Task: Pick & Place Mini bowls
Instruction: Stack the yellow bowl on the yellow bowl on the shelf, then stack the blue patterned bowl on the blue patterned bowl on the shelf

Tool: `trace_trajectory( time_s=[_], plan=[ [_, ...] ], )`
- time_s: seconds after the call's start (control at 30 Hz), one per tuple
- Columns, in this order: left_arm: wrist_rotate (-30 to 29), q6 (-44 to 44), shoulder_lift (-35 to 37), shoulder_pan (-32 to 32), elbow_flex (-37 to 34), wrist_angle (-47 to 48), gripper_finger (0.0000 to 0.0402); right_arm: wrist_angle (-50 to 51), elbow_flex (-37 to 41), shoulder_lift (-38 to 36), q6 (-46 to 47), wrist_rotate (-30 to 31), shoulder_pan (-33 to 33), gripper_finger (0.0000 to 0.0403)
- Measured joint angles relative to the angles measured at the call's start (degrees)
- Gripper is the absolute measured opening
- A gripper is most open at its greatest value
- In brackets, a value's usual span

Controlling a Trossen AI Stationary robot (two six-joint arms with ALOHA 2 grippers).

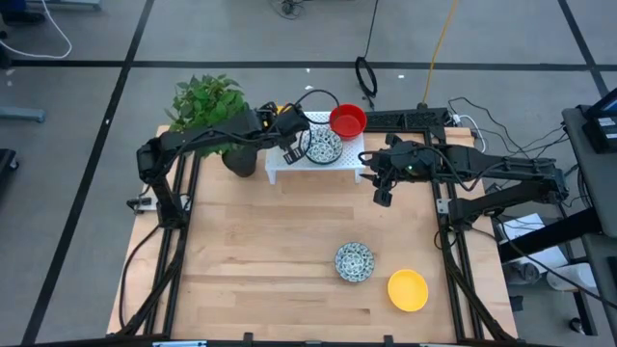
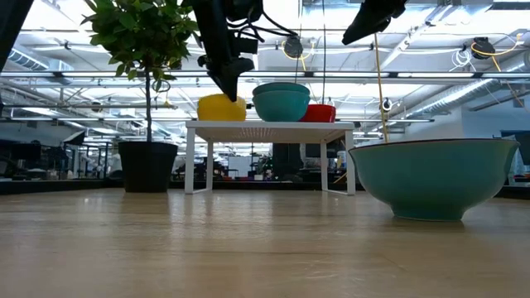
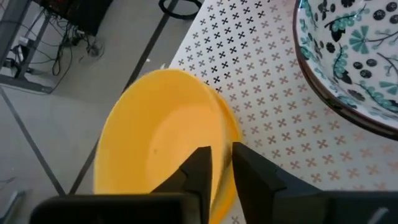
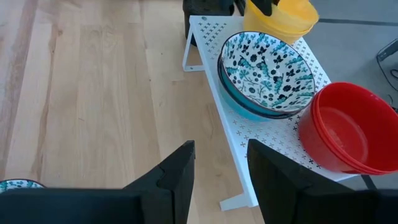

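Observation:
A white perforated rack [image 1: 289,172] at the table's far side carries three lots of mini bowls: yellow [image 3: 158,146] at its left end, blue-and-white patterned [image 1: 323,146] in the middle, red [image 1: 348,120] at its right end. My left gripper [image 3: 222,168] points down at the yellow bowl, which sits on the rack; one finger stands inside its rim, one outside, with a small gap between them. My right gripper [image 4: 221,168] hovers open and holding nothing above the table, just off the rack's right end. Another patterned bowl [image 1: 355,262] and another yellow bowl [image 1: 408,290] rest on the table near the front right. My left gripper straddles the yellow bowl's near rim [image 3: 225,146], slanting down from above, one finger inside [image 3: 198,169] and one outside [image 3: 252,171]. Whether either finger touches the rim I cannot tell. The bowl sits on the rack's top.
A dark pot with a green plant [image 1: 209,106] stands just left of the rack, beside my left arm. The wooden table [image 1: 251,251] has bare room at its left and middle. Cables lie behind the rack's far right.

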State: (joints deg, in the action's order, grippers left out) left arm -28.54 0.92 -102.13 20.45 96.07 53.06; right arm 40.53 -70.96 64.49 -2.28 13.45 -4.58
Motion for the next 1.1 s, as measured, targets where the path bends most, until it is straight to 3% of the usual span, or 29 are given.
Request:
trace_trajectory(
  time_s=[0.37,0.57,0.87,1.1],
  plan=[
    [-4.50,-1.90,1.56,-1.68,0.00,-0.37,0.0152,0.00,0.00,0.00,0.07,-0.02,0.00,0.0134],
    [-4.47,-6.72,4.65,-5.79,0.00,-0.87,0.0172,0.19,0.00,0.00,-0.44,-3.26,0.17,0.0134],
    [6.75,-14.68,5.53,-16.44,0.00,-0.87,0.0173,11.66,0.00,0.00,-0.63,-21.08,0.20,0.0134],
    [10.06,-18.04,5.00,-24.26,-0.02,-0.87,0.0173,15.06,4.97,-0.48,-0.57,-22.75,2.07,0.0134]
  ],
)
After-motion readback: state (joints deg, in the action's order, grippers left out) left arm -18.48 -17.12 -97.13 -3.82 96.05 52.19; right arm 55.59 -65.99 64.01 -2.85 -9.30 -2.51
